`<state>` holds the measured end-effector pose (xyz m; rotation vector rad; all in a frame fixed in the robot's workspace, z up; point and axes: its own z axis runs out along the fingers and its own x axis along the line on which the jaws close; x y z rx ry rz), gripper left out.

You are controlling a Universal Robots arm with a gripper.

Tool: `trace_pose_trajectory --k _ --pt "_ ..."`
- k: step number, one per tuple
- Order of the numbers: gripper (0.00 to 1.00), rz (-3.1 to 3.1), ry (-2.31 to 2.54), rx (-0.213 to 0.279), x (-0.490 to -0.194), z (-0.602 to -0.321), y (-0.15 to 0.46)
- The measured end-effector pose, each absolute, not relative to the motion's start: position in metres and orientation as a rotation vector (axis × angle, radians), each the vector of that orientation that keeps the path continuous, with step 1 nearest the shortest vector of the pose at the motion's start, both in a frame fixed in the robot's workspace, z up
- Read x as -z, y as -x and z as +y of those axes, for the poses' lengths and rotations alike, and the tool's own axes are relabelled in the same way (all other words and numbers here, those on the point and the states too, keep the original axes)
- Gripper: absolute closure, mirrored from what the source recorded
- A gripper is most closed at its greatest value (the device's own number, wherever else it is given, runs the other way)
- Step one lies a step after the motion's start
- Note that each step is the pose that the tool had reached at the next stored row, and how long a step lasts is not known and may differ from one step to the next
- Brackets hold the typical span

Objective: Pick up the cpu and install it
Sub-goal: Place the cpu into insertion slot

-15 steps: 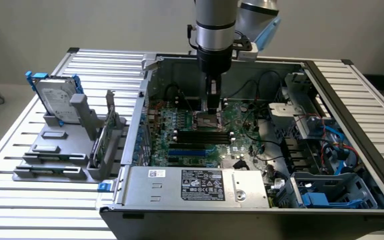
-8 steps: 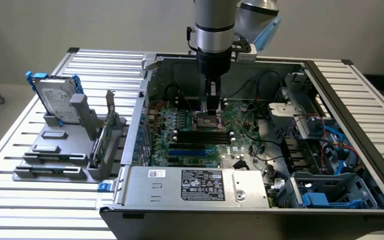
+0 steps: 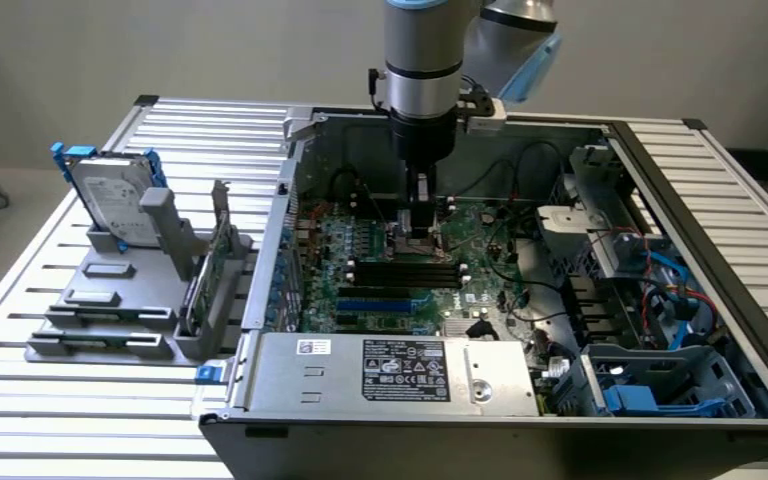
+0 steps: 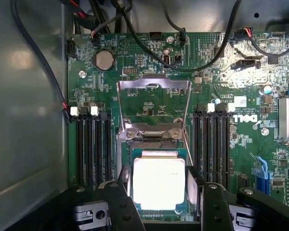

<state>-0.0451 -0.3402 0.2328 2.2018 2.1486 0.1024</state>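
Across a silver slatted metal tabletop [image 3: 37, 400] sits a large open dark-grey computer case [image 3: 491, 450], its side panel off. A silver-and-black robot arm [image 3: 424, 60] reaches straight down into the case, ending in a black two-fingered claw [image 3: 418, 232].

Under and all around the claw lies a green rectangular motherboard [image 4: 111, 82], crossed by black cables. Far from the claw, outside the case on the exterior view's left, a silver rectangular hard drive with blue brackets [image 3: 107, 195] stands upright in a grey holder.

Rows of long black memory slots [image 4: 94, 149] flank the claw on both sides. Just beyond the claw, a thin silver metal load frame [image 4: 154, 84] is swung open, leaving the socket uncovered.

The claw's jaws stand wide. One black finger [image 4: 124, 178] sits against each side edge of the small flat square cpu with a dull silver-grey metal top [image 4: 159, 190], with no gap visible, so the claw appears to be pinching it. The cpu is between the fingers, directly over or in the uncovered socket. Glare hides whether it is fully seated.

Likely risks: a slightly shifted or tilted cpu would sit crooked and could bend the socket contacts. Opening the jaws unevenly could drag it sideways. The raised frame and the cables are close enough to snag.
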Motion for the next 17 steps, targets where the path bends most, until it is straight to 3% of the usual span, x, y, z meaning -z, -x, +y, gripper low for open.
trace_pose_trajectory --k 17 --pt "0.45 2.158 -2.193 -0.103 -0.210 -0.340 0.046"
